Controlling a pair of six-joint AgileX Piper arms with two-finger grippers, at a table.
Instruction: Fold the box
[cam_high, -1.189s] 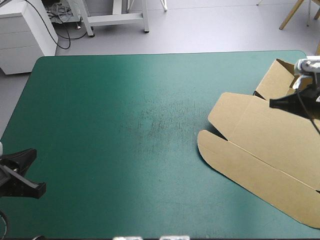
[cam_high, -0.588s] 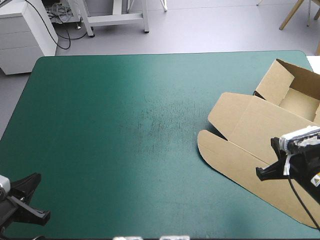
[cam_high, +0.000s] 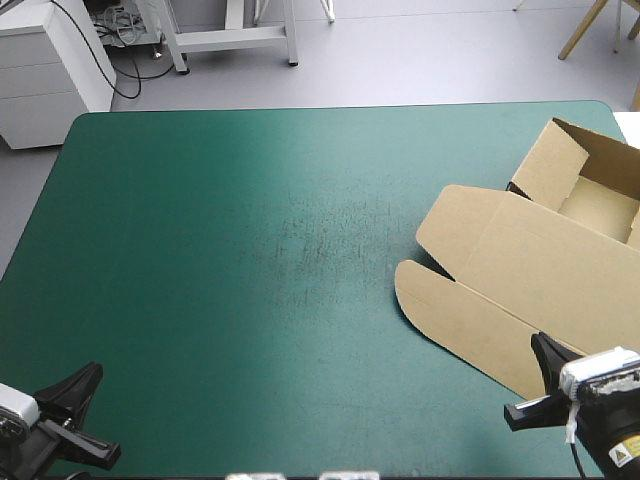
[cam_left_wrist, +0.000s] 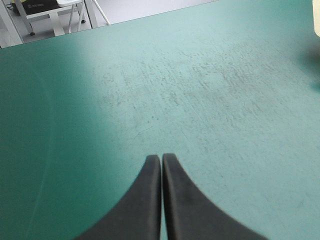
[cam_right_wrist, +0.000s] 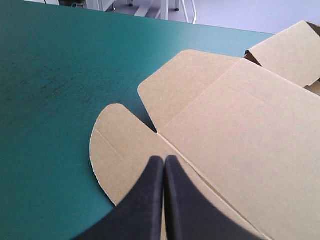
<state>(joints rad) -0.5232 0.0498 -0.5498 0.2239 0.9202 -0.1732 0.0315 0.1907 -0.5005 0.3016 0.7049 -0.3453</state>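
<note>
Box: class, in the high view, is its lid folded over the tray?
No, the lid lies flat on the teal-green cover, joined to the open tray at the table's far right corner.

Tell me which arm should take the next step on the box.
Right, I'd judge. The right gripper hangs, shut, over the near edge of the box, which lies at the table's right side. The left gripper, also shut, has only bare teal-green cover ahead, far from the box.
</note>
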